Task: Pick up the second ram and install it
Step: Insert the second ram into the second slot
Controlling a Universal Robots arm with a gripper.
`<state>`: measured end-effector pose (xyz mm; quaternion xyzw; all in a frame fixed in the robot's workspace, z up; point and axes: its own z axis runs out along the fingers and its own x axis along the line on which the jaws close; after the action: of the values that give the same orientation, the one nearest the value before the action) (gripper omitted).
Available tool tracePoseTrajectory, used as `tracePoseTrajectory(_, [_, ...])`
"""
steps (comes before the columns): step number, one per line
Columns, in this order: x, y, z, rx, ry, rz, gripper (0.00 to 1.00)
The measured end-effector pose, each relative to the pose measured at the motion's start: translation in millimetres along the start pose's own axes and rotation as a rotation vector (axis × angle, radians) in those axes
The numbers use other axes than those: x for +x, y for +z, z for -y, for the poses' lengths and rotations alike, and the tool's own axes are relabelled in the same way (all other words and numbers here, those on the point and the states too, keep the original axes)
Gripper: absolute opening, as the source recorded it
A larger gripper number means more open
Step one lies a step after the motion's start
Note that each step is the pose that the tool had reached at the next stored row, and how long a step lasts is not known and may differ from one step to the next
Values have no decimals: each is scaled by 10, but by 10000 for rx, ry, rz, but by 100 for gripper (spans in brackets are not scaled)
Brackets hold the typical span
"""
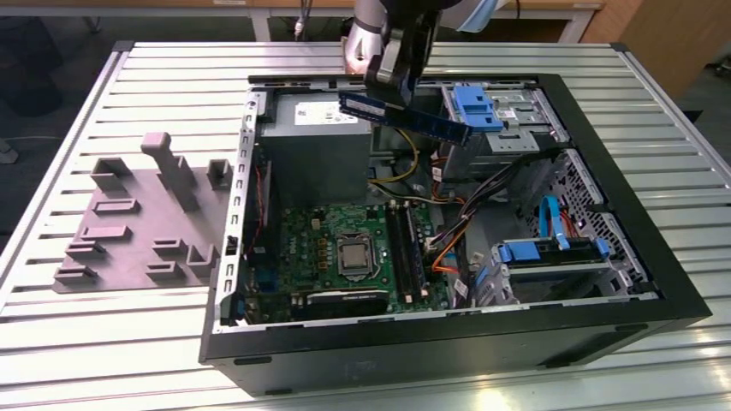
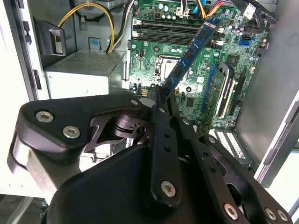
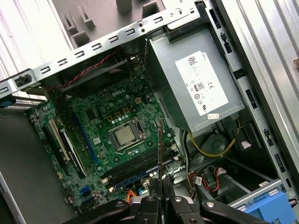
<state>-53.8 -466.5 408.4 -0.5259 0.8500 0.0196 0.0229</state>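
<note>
Above the far end of the open computer case, the hand hangs closed on the second ram, fingers pinched narrow near the middle of the stick. The ram juts out sideways from the hand, tilted, one end lower and toward the exterior view's right. It is in the air and touches nothing else.

In the second wrist view the hand grips the ram near its middle, and the blue board runs away from the fingers over the green motherboard. In the first wrist view the ram shows edge-on as a thin line rising from the hand, crossing over the black socket rails next to the processor socket.

In the exterior view the ram sits over the gap between the grey power supply and a blue drive caddy. The motherboard and its socket rails lie lower in the case, well apart from the stick. Left of the case in the exterior view, a grey tray with upright pegs rests on the slatted worktop.
</note>
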Motion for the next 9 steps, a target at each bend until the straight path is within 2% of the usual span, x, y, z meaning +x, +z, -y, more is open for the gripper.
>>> tracePoseTrajectory(9, [0, 6, 0, 92, 1536, 14, 14])
